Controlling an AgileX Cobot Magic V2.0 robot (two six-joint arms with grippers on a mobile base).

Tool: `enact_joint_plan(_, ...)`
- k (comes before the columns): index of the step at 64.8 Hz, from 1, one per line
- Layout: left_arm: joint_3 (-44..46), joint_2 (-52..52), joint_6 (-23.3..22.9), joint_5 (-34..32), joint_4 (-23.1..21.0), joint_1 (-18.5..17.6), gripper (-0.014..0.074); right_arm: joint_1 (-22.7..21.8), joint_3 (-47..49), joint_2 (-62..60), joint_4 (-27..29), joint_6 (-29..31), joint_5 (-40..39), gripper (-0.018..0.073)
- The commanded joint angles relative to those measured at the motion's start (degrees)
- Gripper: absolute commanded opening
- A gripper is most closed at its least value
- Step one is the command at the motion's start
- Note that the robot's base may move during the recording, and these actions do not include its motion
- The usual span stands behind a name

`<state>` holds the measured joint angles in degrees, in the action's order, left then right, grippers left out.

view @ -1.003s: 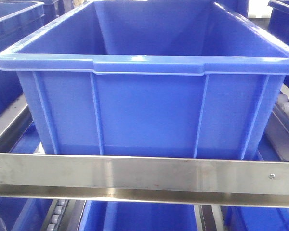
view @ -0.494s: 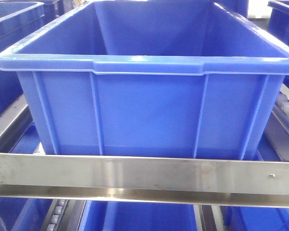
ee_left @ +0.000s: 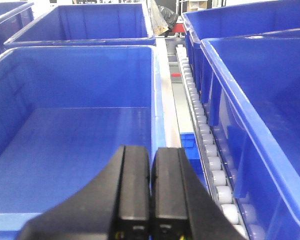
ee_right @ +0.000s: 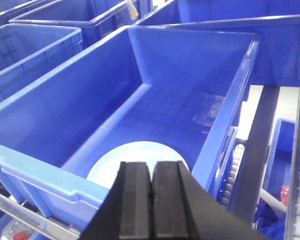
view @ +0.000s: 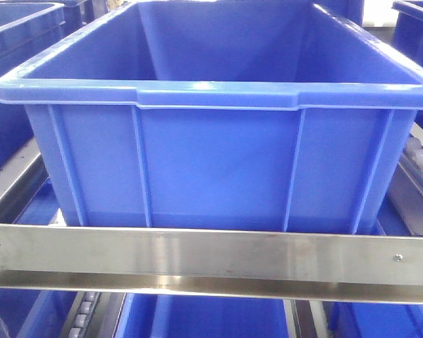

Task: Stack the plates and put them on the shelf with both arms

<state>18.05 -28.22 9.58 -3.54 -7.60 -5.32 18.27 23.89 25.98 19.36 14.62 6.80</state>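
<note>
Blue bins fill the shelf rack, the big central bin [view: 218, 169] looming in the front view behind a steel rail [view: 211, 257]. Inside a bin [ee_right: 50, 115] under the right gripper [ee_right: 152, 200] lies a pale plate [ee_right: 135, 157], flat on the floor; whether two are stacked there I cannot tell. Placement looks largely done. Both the right and left gripper [ee_left: 151, 195] have jaws pressed together, empty. Roller tracks [ee_left: 210, 160] run between bins.

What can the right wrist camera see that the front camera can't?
Only the right wrist view shows a pale plate lying flat on the floor of a blue bin, with the shut right gripper in front of it. Both views show the steel shelf rail under a bin's outer wall. Both show open blue bins.
</note>
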Motion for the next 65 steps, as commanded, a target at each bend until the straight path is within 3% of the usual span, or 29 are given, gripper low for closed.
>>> enact_joint_plan(1, 1.91, -0.39, -0.21, -4.72, -0.12, -0.01, 0.0082, -2.88, 0.48, -1.94, -0.40, 0.32, -2.97, 0.0055)
enact_joint_plan(17, 1.91, -0.39, -0.21, -4.72, -0.12, -0.01, 0.0082, -12.55, -6.55, -11.48, -0.40, 0.32, -2.54, 0.0055)
enact_joint_plan(32, 1.91, -0.39, -0.21, -4.72, -0.12, -0.01, 0.0082, -17.29, -14.02, -19.95, -0.40, 0.32, -2.66, 0.0055)
enact_joint_plan(44, 1.91, -0.39, -0.21, -4.72, -0.12, -0.01, 0.0082, -19.40, -19.57, -27.99, -0.40, 0.32, -2.82, 0.0055)
enact_joint_plan(65, 1.80, -0.39, -0.21, -4.85, -0.12, -0.01, 0.0082, -19.71, -25.02, -27.72, 0.74, 0.32, -4.38, 0.0055)
